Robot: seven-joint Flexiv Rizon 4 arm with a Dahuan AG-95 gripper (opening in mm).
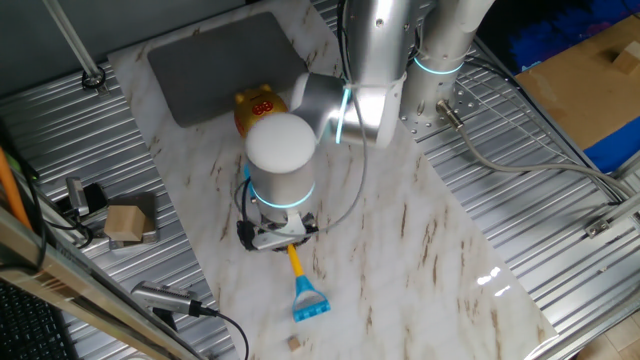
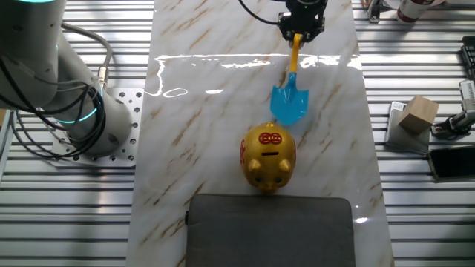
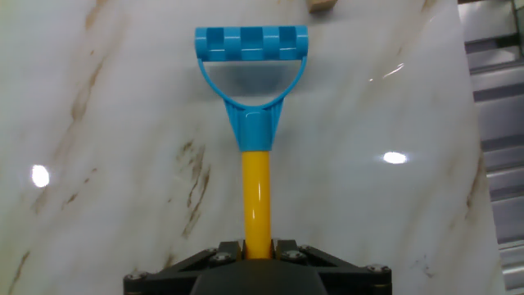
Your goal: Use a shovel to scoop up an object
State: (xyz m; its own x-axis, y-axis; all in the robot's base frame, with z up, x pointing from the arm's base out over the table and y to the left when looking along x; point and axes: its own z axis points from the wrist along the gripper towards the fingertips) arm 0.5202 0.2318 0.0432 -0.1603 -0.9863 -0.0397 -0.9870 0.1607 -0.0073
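At the bottom centre of the hand view, my end effector (image 3: pixel 258 250) is pinching the shovel (image 3: pixel 255 123) by its yellow shaft. I am judging it best to advance low toward the object (image 3: pixel 322 5), top edge.

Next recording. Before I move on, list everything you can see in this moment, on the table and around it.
shovel: one; light-blue blade, yellow shaft, blue D-handle; shaft held in the gripper, blade pointing at the pig bank.
cube: one; tan, tiny; on the marble just past the D-handle.
pig bank: one; gold with red marks; between blade and pad.
pad: one; dark grey; at the table end behind the pig bank.
block: one; tan, larger; off the marble, on the ribbed metal.
table: one; white marble with brown veins.
arm: one; silver with cyan rings; over the table.
gripper: one; black; shut on the yellow shaft.
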